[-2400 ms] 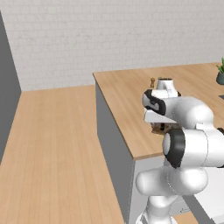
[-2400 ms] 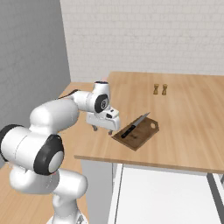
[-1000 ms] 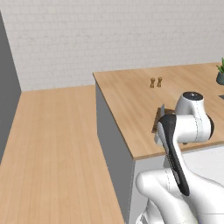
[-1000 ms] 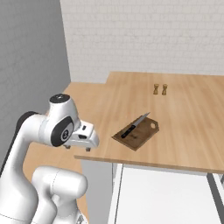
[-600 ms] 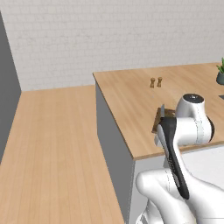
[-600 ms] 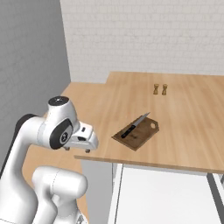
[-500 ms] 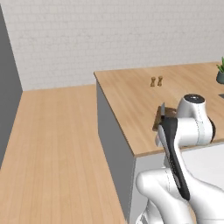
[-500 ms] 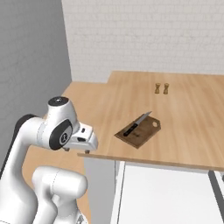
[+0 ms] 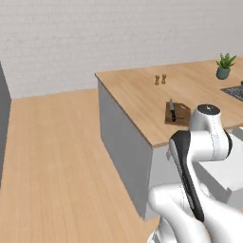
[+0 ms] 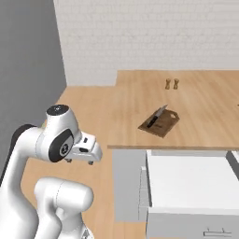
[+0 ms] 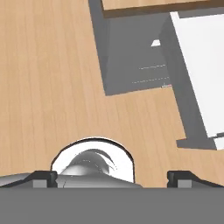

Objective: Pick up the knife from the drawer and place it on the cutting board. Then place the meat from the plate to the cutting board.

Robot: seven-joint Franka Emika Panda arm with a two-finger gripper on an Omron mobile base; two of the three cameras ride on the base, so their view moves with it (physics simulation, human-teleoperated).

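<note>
The claw (image 11: 112,176) stands spread wide with nothing between its fingers (image 11: 43,177), one dark tip at each lower corner of the hand view. It points down at the wooden floor (image 11: 48,87) beside the grey cabinet side (image 11: 131,57). In the right base view the claw (image 10: 80,161) hangs low off the counter's near corner, carried on the folded white arm (image 10: 51,140), well apart from everything on top of the counter (image 10: 205,107).

The drawer (image 10: 186,186) is pulled out below the counter edge, its white inside showing and its light grey front panel toward the camera; in the hand view its white floor (image 11: 203,61) runs along the right side.

The knife (image 10: 154,117) lies on the cutting board (image 10: 161,123), black handle toward the counter's near edge and grey blade pointing away, roughly along the board's length. In the left base view the same knife (image 9: 172,109) rests on the board (image 9: 179,114), just left of the arm's white elbow (image 9: 209,133).

Farther back on the counter stand two small brown shakers (image 10: 171,84) side by side, and a small potted plant (image 9: 224,65) sits near the far right in the left base view
</note>
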